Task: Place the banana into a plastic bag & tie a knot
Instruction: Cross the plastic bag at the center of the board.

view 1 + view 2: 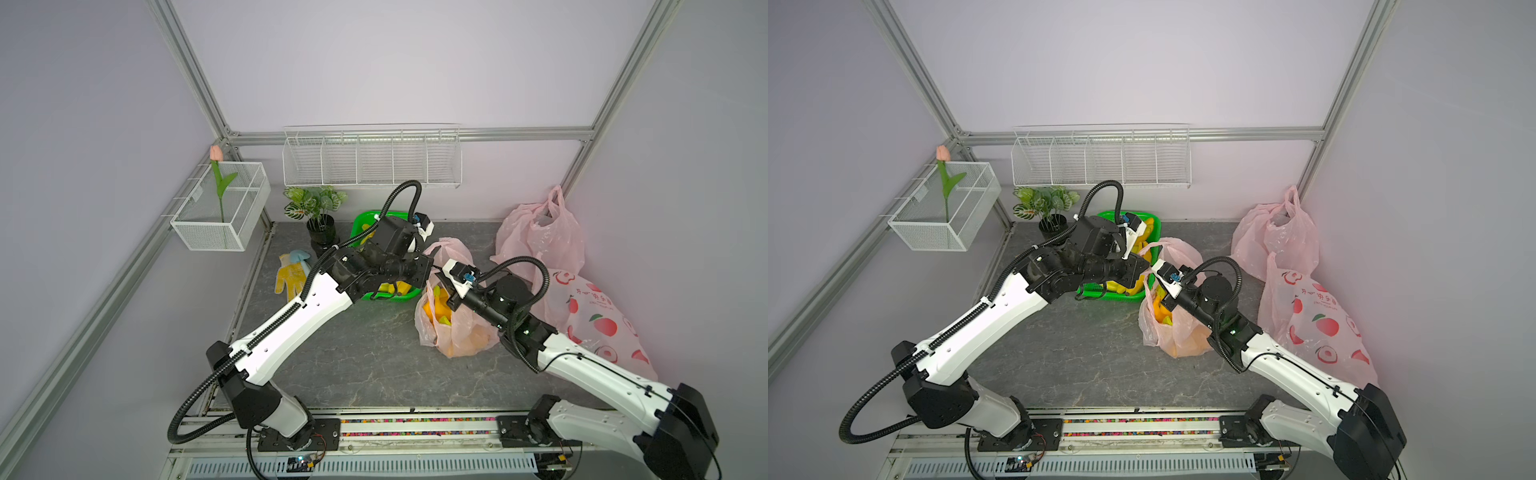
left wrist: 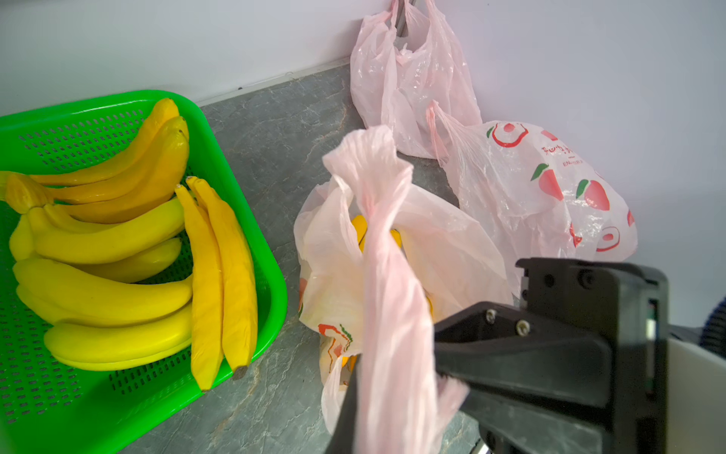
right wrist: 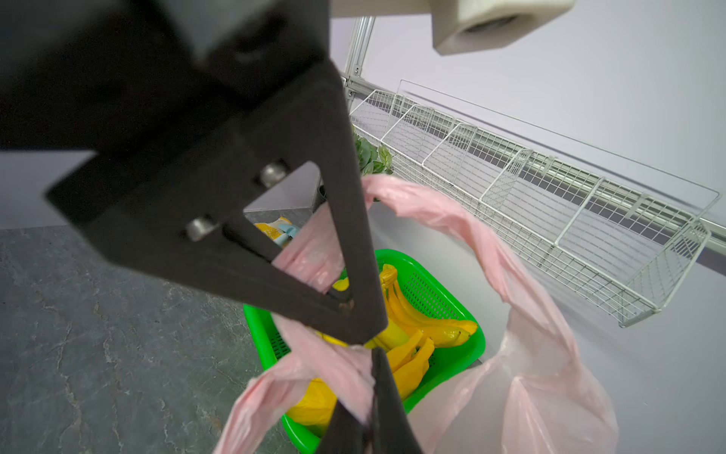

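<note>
While left pincer (image 2: 393,397) and right pincer (image 3: 369,350) clamp handles (image 2: 377,220) of the bag (image 1: 457,336) beside the basket (image 2: 277,291), cross them slowly. Keep tension even.

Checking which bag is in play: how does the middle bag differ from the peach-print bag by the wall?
The middle bag shows orange and yellow fruit inside; the peach-print bag's contents are unclear. The middle bag's handles are pinched by the left claw and right claw; the peach-print bag lies untouched against the wall. Both are translucent pink plastic.

place: robot lab cell | cues: aluminium frame (image 1: 519,134), arm rail (image 1: 415,428)
</note>
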Motion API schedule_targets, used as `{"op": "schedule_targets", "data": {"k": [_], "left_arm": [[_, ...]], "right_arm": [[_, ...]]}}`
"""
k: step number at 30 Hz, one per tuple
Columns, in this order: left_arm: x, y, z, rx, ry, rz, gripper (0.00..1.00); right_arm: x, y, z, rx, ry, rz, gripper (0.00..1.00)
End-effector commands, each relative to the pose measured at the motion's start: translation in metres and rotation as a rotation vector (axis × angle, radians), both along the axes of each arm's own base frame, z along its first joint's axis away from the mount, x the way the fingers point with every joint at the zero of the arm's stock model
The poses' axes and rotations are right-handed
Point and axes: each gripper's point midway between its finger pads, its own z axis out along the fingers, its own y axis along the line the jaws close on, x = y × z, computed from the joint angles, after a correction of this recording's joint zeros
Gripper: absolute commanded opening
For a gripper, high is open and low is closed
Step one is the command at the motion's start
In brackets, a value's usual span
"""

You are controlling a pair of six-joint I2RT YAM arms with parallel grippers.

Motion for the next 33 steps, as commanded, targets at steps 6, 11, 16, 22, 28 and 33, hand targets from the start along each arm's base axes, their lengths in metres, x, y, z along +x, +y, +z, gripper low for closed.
{"op": "schedule_targets", "data": {"k": [6,11,16,22,28,33], "left_arm": [[-0.023,0.024,-0.035,0.160,0.040,-0.036,0.19],[-0.021,0.035,-0.014,0.032,-0.051,0.043,0.49],[-0.021,0.033,0.000,-0.146,-0.096,0.082,0.55],[-0.033,0.035,0.019,-0.267,-0.167,0.050,0.58],[-0.037,0.045,0.023,-0.242,-0.347,0.006,0.60],[-0.036,0.027,0.038,-0.362,-0.331,-0.018,0.49]], "right_arm": [[0.012,-0.016,0.009,-0.001,-0.053,-0.095,0.07],[0.011,-0.016,0.002,-0.001,-0.026,-0.096,0.06],[0.008,-0.016,-0.001,0.007,-0.012,-0.084,0.06],[0.008,-0.016,-0.006,0.008,0.009,-0.083,0.07],[0.005,-0.015,-0.005,0.024,0.022,-0.064,0.07],[0.003,-0.015,-0.006,0.025,0.026,-0.059,0.07]]}}
